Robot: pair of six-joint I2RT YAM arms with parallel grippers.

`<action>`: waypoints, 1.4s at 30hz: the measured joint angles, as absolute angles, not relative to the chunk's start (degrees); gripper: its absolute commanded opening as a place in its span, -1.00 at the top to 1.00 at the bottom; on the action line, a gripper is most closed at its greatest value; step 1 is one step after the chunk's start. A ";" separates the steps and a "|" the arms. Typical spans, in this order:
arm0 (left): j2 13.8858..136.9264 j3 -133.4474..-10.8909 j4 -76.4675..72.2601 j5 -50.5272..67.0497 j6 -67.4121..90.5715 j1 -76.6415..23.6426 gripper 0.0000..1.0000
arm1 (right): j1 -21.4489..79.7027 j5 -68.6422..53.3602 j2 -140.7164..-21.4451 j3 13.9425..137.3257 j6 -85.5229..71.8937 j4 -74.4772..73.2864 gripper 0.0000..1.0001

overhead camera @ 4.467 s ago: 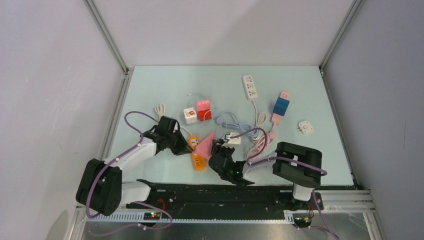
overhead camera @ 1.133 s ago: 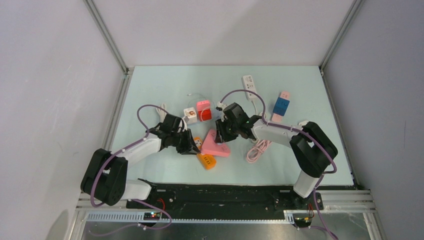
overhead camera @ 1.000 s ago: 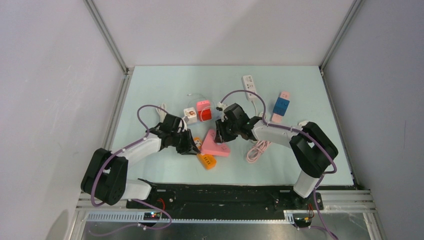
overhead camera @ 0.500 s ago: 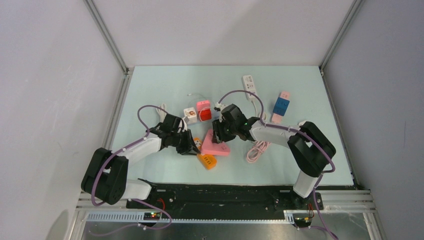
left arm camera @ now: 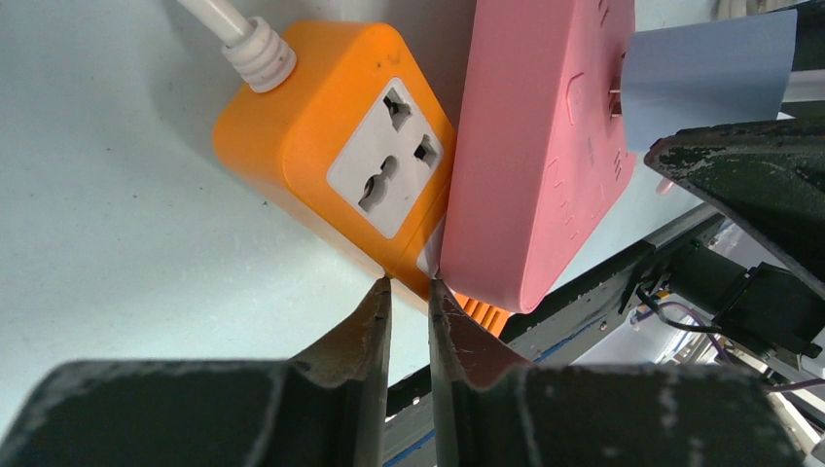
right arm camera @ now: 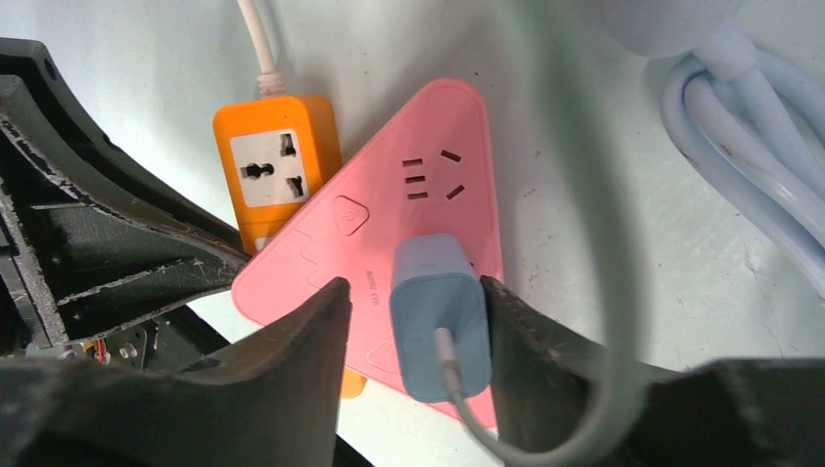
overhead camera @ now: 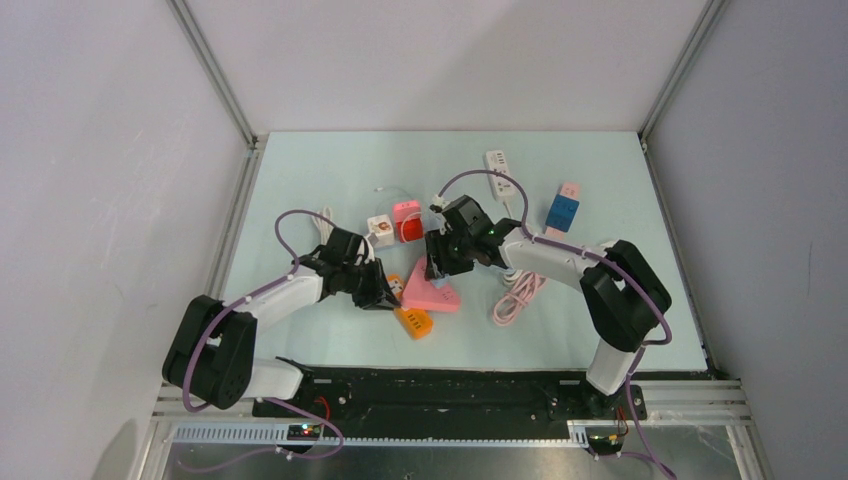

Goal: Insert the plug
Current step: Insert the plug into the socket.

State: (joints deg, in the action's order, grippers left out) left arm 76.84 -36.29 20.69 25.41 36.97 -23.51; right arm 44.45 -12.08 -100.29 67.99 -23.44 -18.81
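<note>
Evidently the left gripper (left arm camera: 409, 288) is there as a brace: its tips sit low on the tabletop (overhead camera: 330, 170) at the seam where the orange socket block (left arm camera: 360, 165) meets the pink triangular power strip (left arm camera: 545, 165), probably to stop the strip sliding. Its jaws are nearly together with only a slit between them, and I cannot tell whether they pinch anything. The pale blue plug (right arm camera: 438, 321) stands on the strip's face near one corner. A sliver of prong shows in the left wrist view, so it looks entered but perhaps not fully seated. The right gripper (right arm camera: 413, 290) straddles it with jaws apart, and a clear gap on one side suggests a loosened hold. The left arm reaches forward and inward, wrist low. The right arm stretches across toward centre, wrist tipped down over the strip.
</note>
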 measured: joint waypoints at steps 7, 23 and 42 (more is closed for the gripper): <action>76.84 -36.29 20.62 25.19 36.91 -23.51 0.60 | 44.25 -12.03 -100.29 68.58 -21.15 -21.41 0.95; 76.95 -36.88 21.06 25.61 36.88 -23.49 0.83 | 47.55 -5.10 -98.52 63.51 -20.47 -14.55 1.00; 77.28 -37.63 23.27 25.74 36.84 -23.11 0.81 | 48.69 -1.74 -97.21 49.36 -25.93 10.98 0.84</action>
State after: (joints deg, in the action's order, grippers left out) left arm 77.28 -37.63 23.27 25.74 36.84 -23.11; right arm 48.69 -1.74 -97.21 49.36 -25.93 10.98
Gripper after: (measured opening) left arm 0.082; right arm 0.355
